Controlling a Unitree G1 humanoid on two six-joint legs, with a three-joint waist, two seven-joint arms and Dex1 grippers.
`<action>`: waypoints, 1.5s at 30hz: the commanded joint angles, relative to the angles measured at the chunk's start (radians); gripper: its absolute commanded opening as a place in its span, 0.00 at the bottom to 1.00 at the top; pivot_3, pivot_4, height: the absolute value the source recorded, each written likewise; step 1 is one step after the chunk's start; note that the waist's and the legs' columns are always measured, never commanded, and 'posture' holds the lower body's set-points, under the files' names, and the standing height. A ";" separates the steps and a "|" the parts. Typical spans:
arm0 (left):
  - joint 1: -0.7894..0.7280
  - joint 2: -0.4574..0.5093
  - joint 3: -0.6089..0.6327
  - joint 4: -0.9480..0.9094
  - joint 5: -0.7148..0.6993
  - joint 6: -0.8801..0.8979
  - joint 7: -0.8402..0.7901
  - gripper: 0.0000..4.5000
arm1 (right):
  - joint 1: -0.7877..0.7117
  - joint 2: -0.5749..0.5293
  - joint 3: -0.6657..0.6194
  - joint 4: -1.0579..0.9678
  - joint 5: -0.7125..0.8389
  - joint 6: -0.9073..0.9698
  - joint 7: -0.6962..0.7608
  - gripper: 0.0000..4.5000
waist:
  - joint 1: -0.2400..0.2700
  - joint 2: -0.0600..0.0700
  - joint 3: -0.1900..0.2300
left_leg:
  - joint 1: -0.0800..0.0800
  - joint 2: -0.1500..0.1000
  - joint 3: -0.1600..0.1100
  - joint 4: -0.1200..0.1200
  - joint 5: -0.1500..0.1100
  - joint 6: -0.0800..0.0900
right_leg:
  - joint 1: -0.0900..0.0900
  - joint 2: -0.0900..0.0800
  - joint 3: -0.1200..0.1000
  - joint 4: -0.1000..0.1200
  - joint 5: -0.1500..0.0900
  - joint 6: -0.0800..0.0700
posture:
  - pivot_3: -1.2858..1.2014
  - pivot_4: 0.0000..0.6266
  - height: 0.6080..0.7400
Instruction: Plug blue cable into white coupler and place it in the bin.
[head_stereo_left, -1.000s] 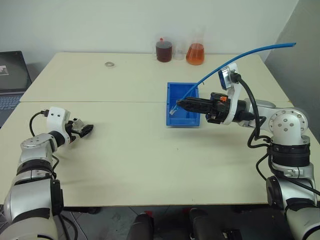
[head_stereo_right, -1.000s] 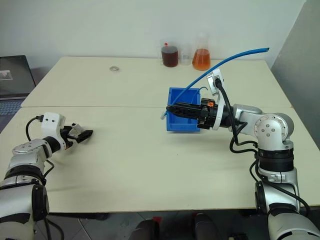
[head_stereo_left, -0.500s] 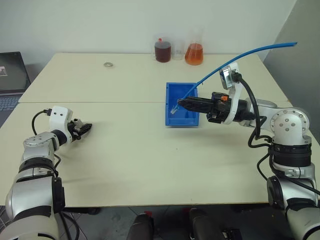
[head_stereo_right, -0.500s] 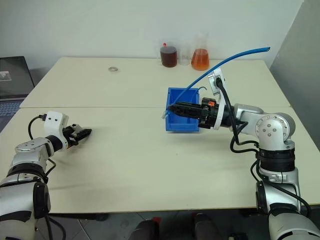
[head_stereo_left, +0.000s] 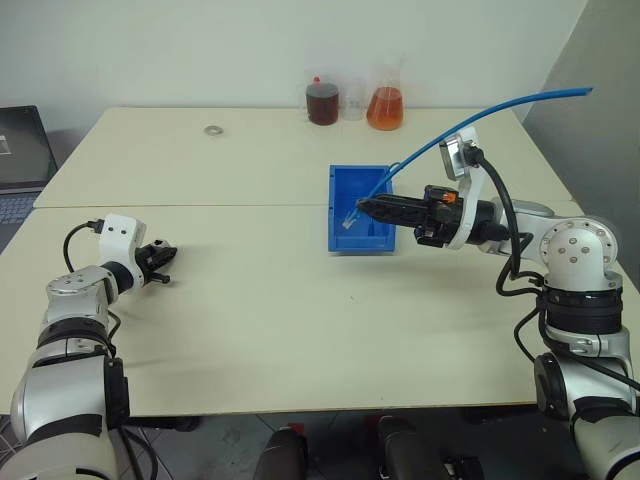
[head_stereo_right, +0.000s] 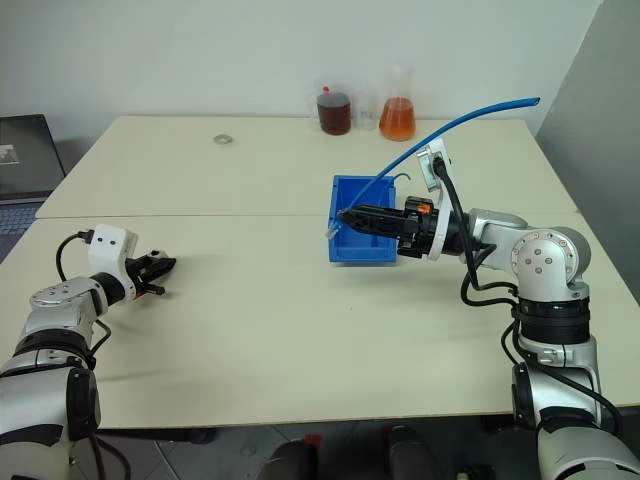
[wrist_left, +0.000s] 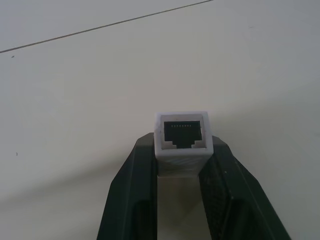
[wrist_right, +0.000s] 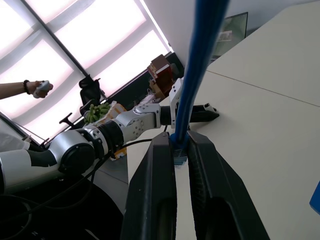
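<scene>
Left wrist view shows the left gripper (wrist_left: 182, 165) pinching the white coupler (wrist_left: 182, 138); the right gripper (wrist_right: 181, 150) clamps the blue cable (wrist_right: 200, 65). Next, both must meet for plugging.

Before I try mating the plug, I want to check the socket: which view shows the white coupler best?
The left wrist view: the white coupler sits between the left end effector's fingers, socket facing the camera. In the eye views those fingers largely hide it.
</scene>
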 joint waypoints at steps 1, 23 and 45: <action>0.000 -0.046 -0.100 -0.127 0.052 -0.060 -0.130 0.17 | -0.015 -0.014 -0.022 -0.021 0.005 -0.015 0.016 0.02 | 0.004 0.000 0.000 | 0.000 0.000 0.000 0.000 0.000 0.000 | 0.000 0.000 0.000 0.000 0.000 0.000 | 0.52 0.24 1.00; 0.141 -0.174 -0.537 -0.881 0.013 0.038 -0.667 0.17 | 0.187 -0.120 0.208 -0.254 -0.261 -0.230 0.149 0.02 | 0.001 0.001 0.000 | 0.000 0.001 0.000 0.002 0.000 0.000 | 0.001 0.003 0.002 -0.001 0.000 0.000 | 0.52 0.24 1.00; 0.225 -0.201 -0.518 -0.945 -0.007 0.112 -0.618 0.17 | 0.261 0.054 0.436 -0.153 -0.627 -0.601 0.145 0.02 | 0.007 0.001 0.000 | 0.001 0.001 0.000 0.003 0.000 0.000 | 0.002 0.003 0.001 -0.001 0.000 0.000 | 0.52 0.24 1.00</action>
